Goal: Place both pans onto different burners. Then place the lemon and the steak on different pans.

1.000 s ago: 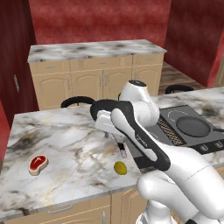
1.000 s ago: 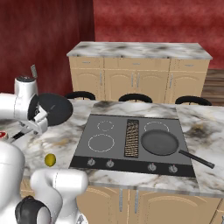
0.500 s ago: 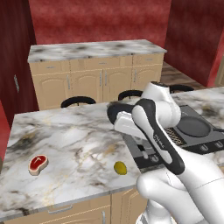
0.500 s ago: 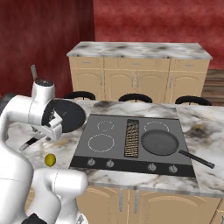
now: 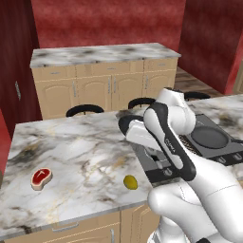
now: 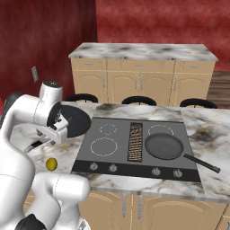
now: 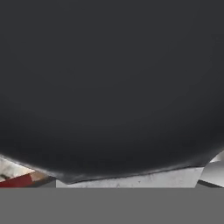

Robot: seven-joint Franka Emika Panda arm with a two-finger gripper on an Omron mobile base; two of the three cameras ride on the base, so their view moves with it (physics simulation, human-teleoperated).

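Gripper holds second pan (image 6: 74, 123): rigid, prob heavy, grab by rim or handle; jaw state can't tell

Rises from the base as a thick white column, bends at a dark elbow joint, and reaches forward and to the left over the counter. Upper links folded tight, forearm angled downward, wrist turned so the hand points down and away. Gripper (image 6: 57, 128) seen at the end of the arm in the right base view, partly hidden behind the wrist; spread of the jaws not discernible.
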